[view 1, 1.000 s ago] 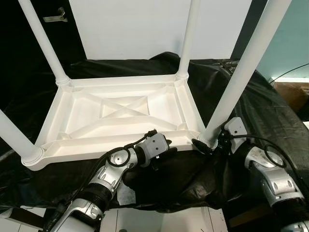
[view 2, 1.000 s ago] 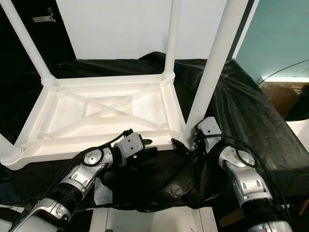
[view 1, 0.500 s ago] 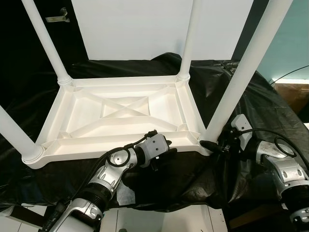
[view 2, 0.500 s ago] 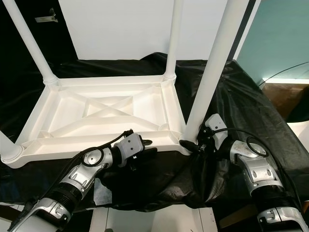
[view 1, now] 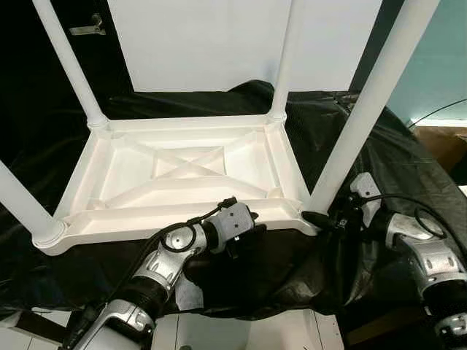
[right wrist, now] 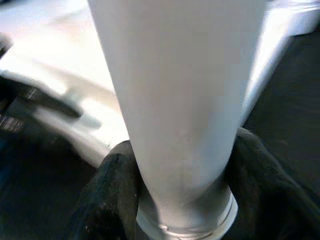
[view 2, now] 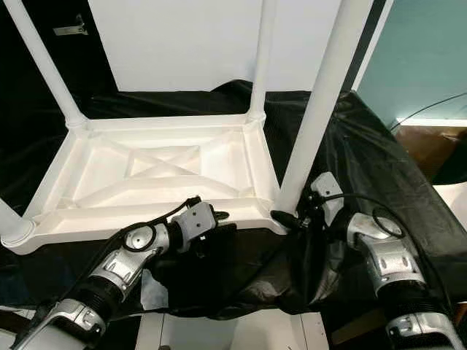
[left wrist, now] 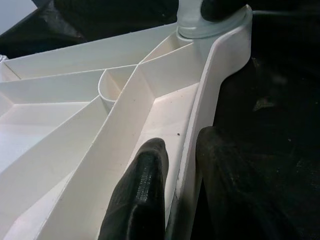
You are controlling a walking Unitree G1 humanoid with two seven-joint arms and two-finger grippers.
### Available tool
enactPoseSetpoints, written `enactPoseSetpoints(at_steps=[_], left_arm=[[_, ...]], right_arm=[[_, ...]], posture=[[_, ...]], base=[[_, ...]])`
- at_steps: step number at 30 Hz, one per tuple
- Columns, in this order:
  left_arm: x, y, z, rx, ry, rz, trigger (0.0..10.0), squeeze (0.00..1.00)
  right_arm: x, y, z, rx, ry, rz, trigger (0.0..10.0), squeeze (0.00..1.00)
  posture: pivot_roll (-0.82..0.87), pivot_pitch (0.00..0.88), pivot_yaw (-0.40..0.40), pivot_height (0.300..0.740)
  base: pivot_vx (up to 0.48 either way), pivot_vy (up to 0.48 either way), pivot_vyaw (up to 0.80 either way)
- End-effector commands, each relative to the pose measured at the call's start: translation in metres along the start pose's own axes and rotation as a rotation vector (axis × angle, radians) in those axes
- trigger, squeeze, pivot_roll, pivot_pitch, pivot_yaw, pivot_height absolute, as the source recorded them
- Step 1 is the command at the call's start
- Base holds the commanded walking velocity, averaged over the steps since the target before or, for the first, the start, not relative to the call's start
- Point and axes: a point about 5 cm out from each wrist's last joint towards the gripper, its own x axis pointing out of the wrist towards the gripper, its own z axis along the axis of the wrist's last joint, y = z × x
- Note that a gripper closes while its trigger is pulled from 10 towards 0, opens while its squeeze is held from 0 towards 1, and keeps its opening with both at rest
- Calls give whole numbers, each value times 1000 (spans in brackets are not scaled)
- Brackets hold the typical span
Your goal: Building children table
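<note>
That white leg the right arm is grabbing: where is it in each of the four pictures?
Left eye view: the leg rises from the tabletop's near right corner, right gripper at its foot.
Right eye view: the same leg, right of centre.
Left wrist view: its base sits at the far corner.
Right wrist view: the leg stands between the jaws.
Shared landmark: the tabletop's corner socket.
</note>
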Motion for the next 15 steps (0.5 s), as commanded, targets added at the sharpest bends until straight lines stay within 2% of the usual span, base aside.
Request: enactPoseSetpoints(at_steps=[1,2,4,6,7,8,9,10,13,14,15], left_arm=[[2,-28,-25,-44,122,-149,10000,0],[2,-28,-25,-45,122,-148,10000,0],[2,-28,-25,-45,121,-148,10000,0],[2,-28,-25,-45,121,-150,10000,0],[2,-28,-25,-45,121,-150,10000,0],[2,-29,-25,-44,121,-152,10000,0],[2,-28,-25,-44,121,-153,10000,0],[2,-28,-25,-44,121,-153,10000,0],[2,-28,-25,-42,122,-158,10000,0],[2,-28,-25,-42,122,-158,10000,0],[3,-29,-24,-41,121,-160,10000,0]], right_arm=[[7,17,-17,28,62,-101,0,0],[11,26,-18,54,51,-151,0,0],[13,32,-19,68,48,-179,0,0],[17,43,-25,85,80,-297,0,0],[17,43,-25,85,80,-297,0,0],[18,45,-27,87,94,-354,0,0],[18,46,-29,94,106,-416,0,0],[18,46,-29,94,106,-416,0,0],[13,35,-36,103,157,-691,0,0],[13,35,-36,103,157,-691,0,0],[12,33,-37,110,161,-777,0,0]], posture=[[0,17,-26,740],[0,17,-26,740],[0,17,-26,740],[-2,21,-23,740],[-2,21,-23,740],[-1,21,-22,740],[-3,21,-20,740],[-3,21,-20,740],[-6,22,-20,740],[-6,22,-20,740],[-1,26,-15,740]], base=[[0,0,0],[0,0,0],[0,0,0],[0,0,0],[0,0,0],[0,0,0],[0,0,0],[0,0,0],[0,0,0],[0,0,0],[0,0,0]])
